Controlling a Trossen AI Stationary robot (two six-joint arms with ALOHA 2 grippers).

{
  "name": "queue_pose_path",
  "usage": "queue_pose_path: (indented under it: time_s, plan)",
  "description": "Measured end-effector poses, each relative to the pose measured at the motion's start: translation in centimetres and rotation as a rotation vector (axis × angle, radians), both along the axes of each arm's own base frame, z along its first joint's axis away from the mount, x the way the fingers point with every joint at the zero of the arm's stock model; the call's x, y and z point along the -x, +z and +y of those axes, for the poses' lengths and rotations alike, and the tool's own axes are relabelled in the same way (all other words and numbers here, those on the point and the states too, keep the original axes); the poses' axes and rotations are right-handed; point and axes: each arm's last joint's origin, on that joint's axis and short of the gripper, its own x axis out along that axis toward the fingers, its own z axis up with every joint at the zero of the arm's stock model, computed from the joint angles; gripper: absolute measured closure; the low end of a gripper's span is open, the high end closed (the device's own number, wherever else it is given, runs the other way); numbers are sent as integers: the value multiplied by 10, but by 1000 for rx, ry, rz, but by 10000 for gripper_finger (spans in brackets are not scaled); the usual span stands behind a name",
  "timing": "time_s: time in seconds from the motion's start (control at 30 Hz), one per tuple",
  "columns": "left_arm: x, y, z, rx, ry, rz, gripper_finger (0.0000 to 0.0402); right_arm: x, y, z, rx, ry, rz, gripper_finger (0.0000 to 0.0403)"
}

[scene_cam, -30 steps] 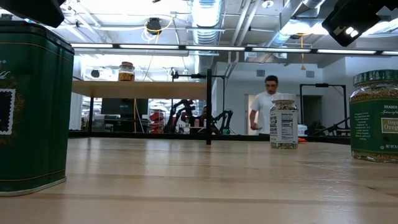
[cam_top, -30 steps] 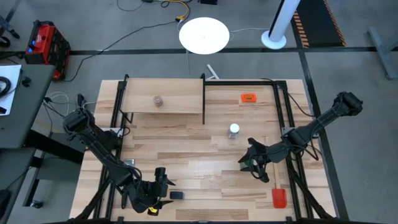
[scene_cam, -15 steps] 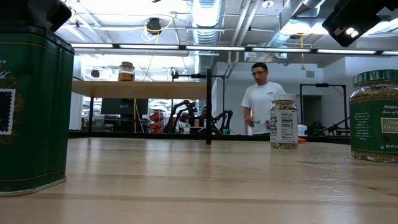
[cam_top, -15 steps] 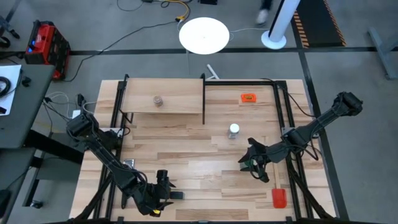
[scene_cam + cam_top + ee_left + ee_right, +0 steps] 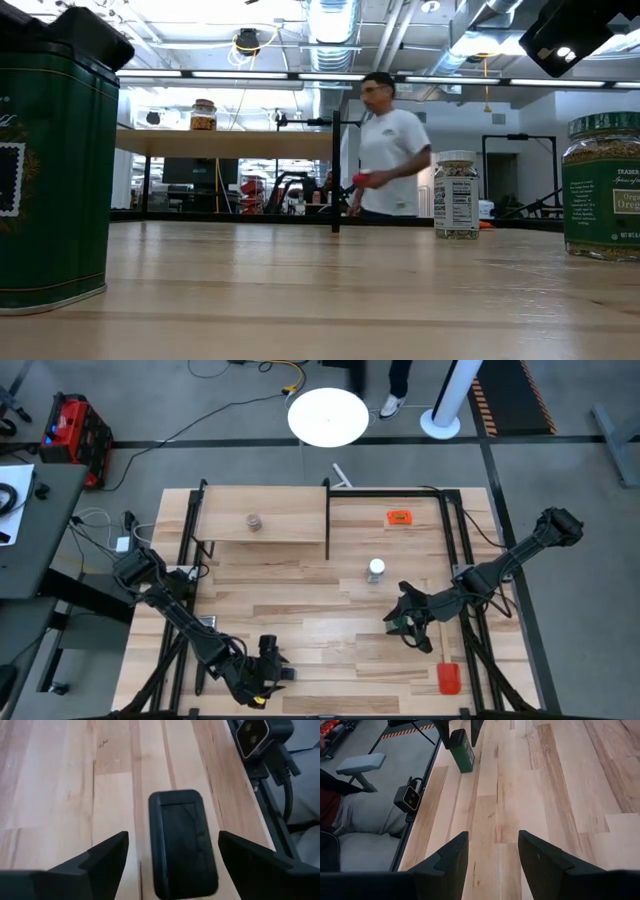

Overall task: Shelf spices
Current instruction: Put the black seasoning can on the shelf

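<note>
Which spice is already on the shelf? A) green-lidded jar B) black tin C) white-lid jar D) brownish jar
D: the brownish jar stands on the shelf, while the white-lid jar is on the table, the tin sits between the open left gripper fingers and the green-lidded jar is on the table.

Brownish jar [image 5: 254, 521] upright on shelf [image 5: 290, 510]; three spices on table.

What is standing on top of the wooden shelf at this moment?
One brownish jar stands alone on the shelf; the low view shows it upright. The space under the shelf plank is hidden from above; the low view shows no jar under it.
</note>
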Motion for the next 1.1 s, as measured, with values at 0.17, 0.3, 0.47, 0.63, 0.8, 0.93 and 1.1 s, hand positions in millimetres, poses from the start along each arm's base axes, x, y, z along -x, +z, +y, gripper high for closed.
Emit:
queue_pose_path:
  time_s: [0.17, 0.3, 0.47, 0.63, 0.8, 0.93, 1.1]
  plan:
    - [0, 0, 1, 1, 5, 4, 146, 0, 0, 0, 0, 1, 0, 228]
    - [-1, -1, 1, 14, 0, 16, 239, 0, 0, 0, 4, 3, -1, 228]
    - [-4, 0, 4, 20, -34, 36, 300, -1, 0, -2, 6, -4, -2, 228]
    - [1, 13, 13, -39, -35, 30, 300, -5, 0, -9, 12, -41, -4, 228]
    - [13, 47, 28, -76, -9, -40, 300, -12, 4, -18, 49, -55, -62, 228]
    - [24, 84, 42, -99, 13, -179, 300, -18, 12, -22, 109, -44, -149, 228]
    - [36, 113, 68, -259, 109, -282, 300, -25, 34, -24, 273, -59, -244, 228]
